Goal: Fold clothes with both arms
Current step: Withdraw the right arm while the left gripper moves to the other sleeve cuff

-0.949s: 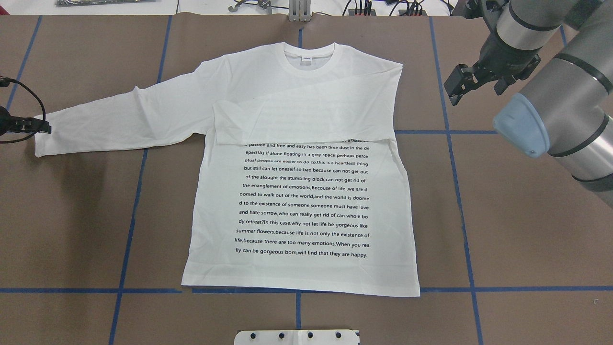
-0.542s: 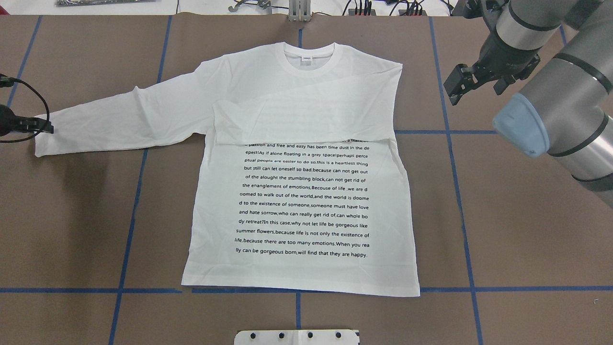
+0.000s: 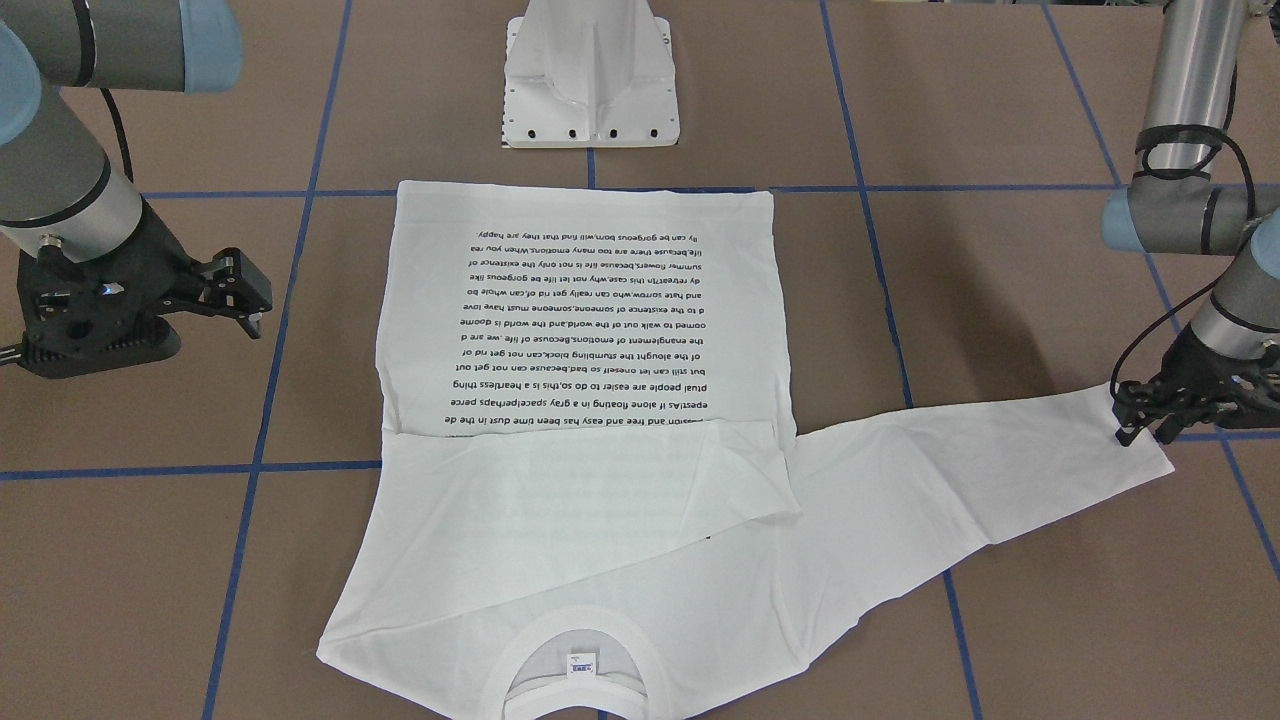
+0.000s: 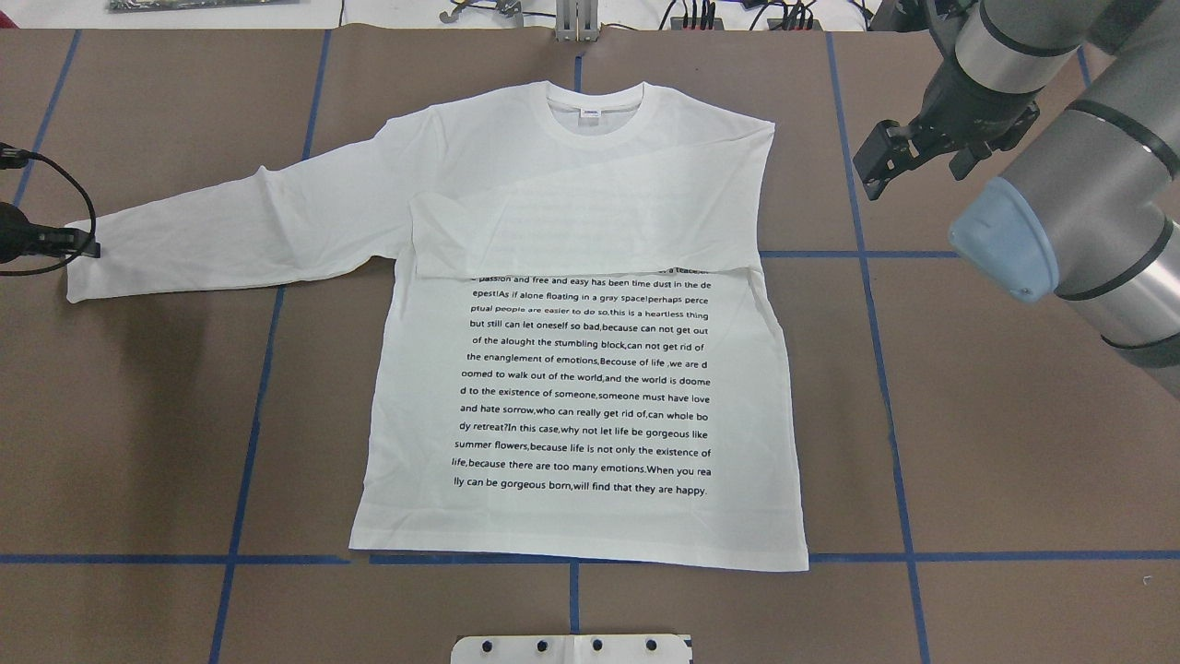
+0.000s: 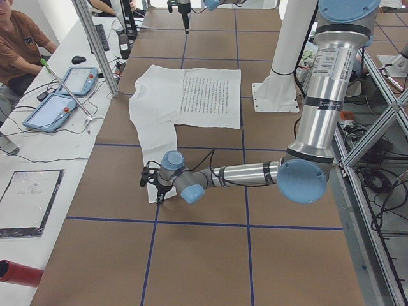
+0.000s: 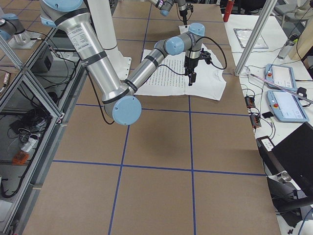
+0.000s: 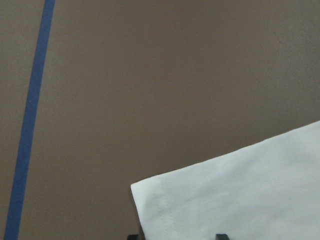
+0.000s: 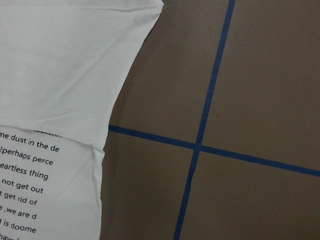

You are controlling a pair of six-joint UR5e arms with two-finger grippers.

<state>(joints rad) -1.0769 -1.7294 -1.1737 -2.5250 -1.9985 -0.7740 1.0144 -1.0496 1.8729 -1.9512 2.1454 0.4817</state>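
Shirt [image 4: 572, 387] lies flat on the counter [image 4: 1014, 461], print side up, collar [image 4: 595, 111] away from the robot. You see one sleeve folded across the chest, covering the top lines of text. The other sleeve [image 4: 230, 231] runs straight out to the robot's left. Left tool [image 3: 1143, 432] is at that cuff, fingers spread, cuff corner lying between them. Right tool [image 4: 914, 180] is spread too. It hangs over bare counter near the folded shoulder and is clear of the cloth.
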